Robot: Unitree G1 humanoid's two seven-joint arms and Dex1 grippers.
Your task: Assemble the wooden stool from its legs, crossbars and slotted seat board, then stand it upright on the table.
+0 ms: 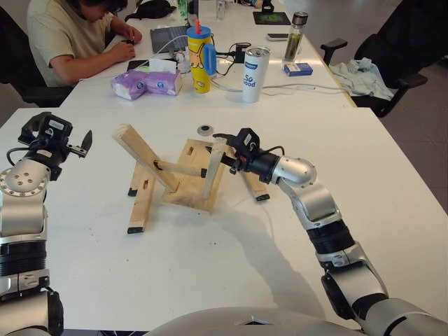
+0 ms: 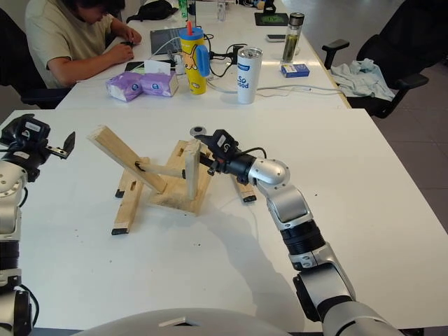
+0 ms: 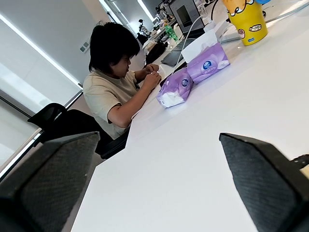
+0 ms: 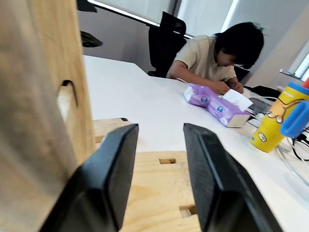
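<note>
right hand (image 4: 159, 137) parted, empty, beside upright leg (image 1: 214, 171).

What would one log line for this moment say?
stool: partly assembled, not upright | right tool: open, beside raised leg | left tool: open, away from stool

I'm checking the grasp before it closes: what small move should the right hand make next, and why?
Probably shift the right hand sideways toward the upright leg until the leg sits between its fingers, then close. The hand is open, and the right wrist view shows the leg outside one finger, with the seat board showing through the gap.
</note>
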